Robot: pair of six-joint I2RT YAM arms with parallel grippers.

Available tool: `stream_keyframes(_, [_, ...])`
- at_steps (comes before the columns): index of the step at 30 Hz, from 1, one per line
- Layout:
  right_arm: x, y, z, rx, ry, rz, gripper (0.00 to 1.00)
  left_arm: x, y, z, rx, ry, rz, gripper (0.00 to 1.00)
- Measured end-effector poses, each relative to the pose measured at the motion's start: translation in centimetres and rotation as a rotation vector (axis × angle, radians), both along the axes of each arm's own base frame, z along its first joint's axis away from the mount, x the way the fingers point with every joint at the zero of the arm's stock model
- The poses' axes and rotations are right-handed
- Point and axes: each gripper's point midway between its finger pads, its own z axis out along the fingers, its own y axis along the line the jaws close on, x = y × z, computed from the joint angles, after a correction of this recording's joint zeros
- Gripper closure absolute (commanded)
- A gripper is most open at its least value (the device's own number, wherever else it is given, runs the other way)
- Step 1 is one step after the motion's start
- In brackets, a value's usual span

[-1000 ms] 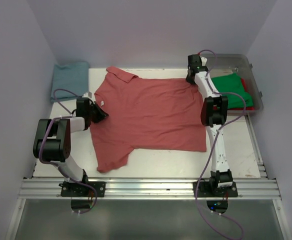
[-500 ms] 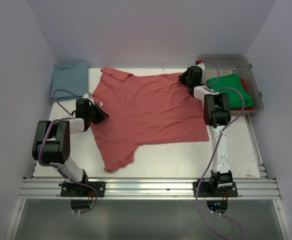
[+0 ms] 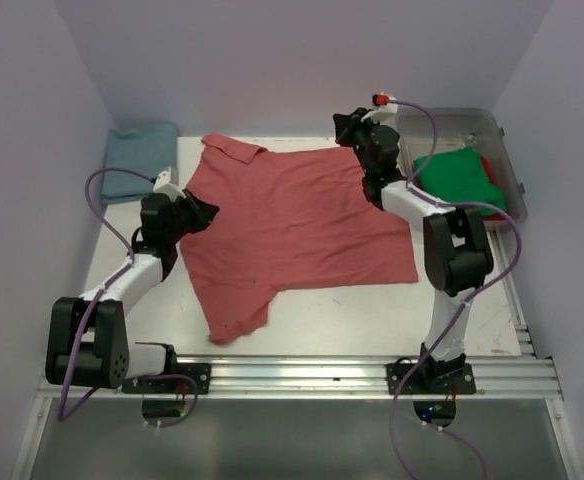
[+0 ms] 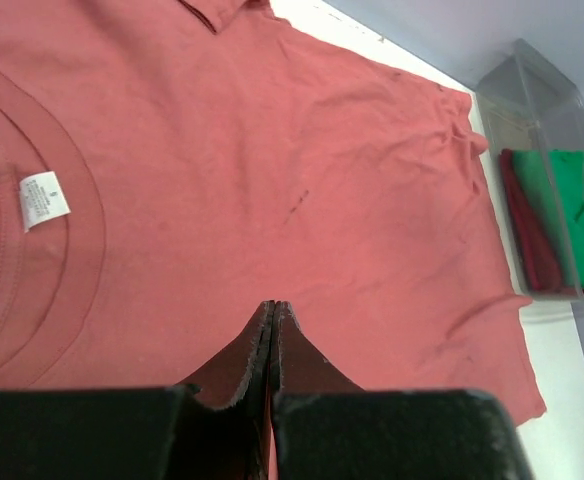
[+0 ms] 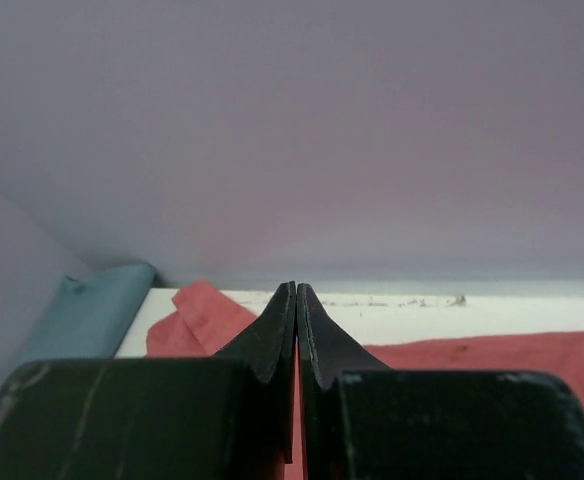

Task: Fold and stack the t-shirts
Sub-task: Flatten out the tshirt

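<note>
The salmon-red shirt [image 3: 292, 225] lies spread on the table [image 3: 372, 310], long axis left to right, collar at the left. The left claw [image 3: 205, 211], pressed together, hovers empty above the shirt. The right claw [image 3: 345, 126], also pressed together, hovers empty near the far-right hem corner.

I've got the salmon-red soft cloth short-sleeved shirt [image 3: 292, 225] spread mostly flat mid-table, neck to the left, white neck tag [image 4: 44, 198] showing, near sleeve rumpled. A dusty teal-blue shirt [image 3: 140, 155] lies folded far left. A bright green shirt [image 3: 457, 178] sits far right, with a darker red shirt [image 4: 530, 235] at its edge.
</note>
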Motion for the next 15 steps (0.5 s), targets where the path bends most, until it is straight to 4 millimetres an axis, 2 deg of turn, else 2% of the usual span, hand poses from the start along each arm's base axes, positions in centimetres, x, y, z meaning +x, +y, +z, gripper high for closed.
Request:
stream_keyframes(3, [-3.4, 0.4, 4.0, -0.077, -0.066, -0.031, 1.00, -0.4, -0.6, -0.2, 0.002, 0.020, -0.017, 1.00])
stream_keyframes(6, [-7.0, 0.2, 4.6, -0.168, -0.009, -0.081, 1.00, -1.2, -1.1, -1.4, 0.003, 0.092, -0.034, 0.98])
stream_keyframes(9, [-10.7, -0.2, 3.1, -0.253, 0.160, -0.110, 1.00, -2.4, -1.6, -2.7, 0.008, 0.188, -0.066, 0.98])
stream_keyframes(10, [-11.9, -0.7, 2.2, -0.280, 0.223, -0.116, 1.00, -3.0, -1.7, -3.3, 0.014, 0.225, -0.076, 0.93])
stream_keyframes(11, [-13.2, -1.5, 1.1, -0.304, 0.291, -0.129, 1.00, -3.8, -1.8, -3.8, 0.023, 0.258, -0.085, 0.78])
stream_keyframes(13, [-16.0, -3.4, -1.6, -0.346, 0.417, -0.149, 0.99, -5.6, -1.7, -4.8, 0.046, 0.332, -0.101, 0.71])
stream_keyframes(14, [-17.6, -4.4, -3.1, -0.359, 0.476, -0.154, 0.90, -6.5, -1.7, -5.1, 0.056, 0.360, -0.105, 0.64])
stream_keyframes(15, [-19.5, -5.5, -4.8, -0.377, 0.543, -0.162, 0.69, -7.5, -1.6, -5.3, 0.067, 0.384, -0.107, 0.60])
